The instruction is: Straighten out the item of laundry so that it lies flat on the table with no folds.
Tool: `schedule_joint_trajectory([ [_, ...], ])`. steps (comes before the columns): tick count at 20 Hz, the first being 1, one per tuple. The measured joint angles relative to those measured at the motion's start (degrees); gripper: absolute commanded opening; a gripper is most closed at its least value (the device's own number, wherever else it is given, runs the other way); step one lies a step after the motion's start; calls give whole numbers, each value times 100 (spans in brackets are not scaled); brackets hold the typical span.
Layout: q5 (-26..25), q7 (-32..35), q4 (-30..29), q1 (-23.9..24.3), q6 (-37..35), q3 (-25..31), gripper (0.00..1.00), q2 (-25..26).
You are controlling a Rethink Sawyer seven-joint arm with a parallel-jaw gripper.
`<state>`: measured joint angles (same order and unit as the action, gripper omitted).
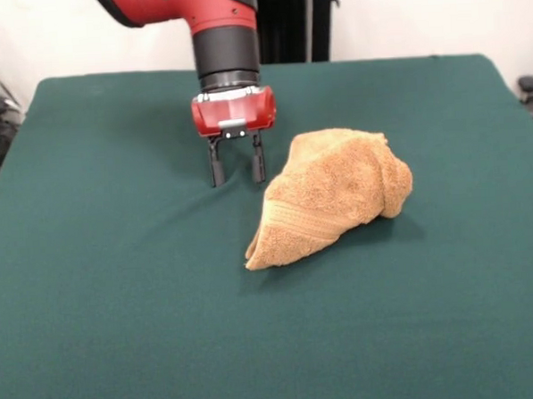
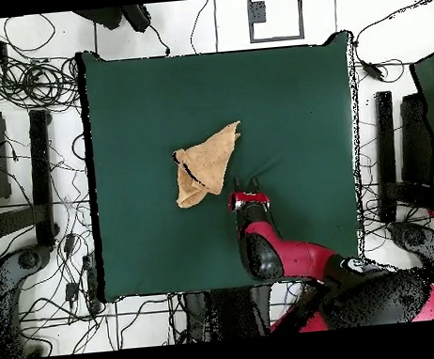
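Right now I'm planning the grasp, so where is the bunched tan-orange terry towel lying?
The tan-orange terry towel lies crumpled near the middle of the dark green table; in the front view it sits just right of the open gripper, apart from it.

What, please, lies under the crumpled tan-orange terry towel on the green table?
Only the dark green felt table shows around the tan-orange terry towel. The bunched, folded cloth hides whatever lies beneath it, including its own lower layers.

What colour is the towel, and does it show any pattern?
Tan-orange towel, with a woven stripe band near its lower edge; the front view shows it best.
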<state>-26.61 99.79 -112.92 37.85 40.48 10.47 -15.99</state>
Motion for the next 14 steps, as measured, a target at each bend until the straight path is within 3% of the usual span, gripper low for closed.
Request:
schedule_joint_trajectory([
  [2,95,0,-17,-48,37,-31,100,-1],
  [10,1352,0,-140,-1025,426,-642,100,-64],
  [14,1533,0,-141,-1222,495,-777,100,-60],
])
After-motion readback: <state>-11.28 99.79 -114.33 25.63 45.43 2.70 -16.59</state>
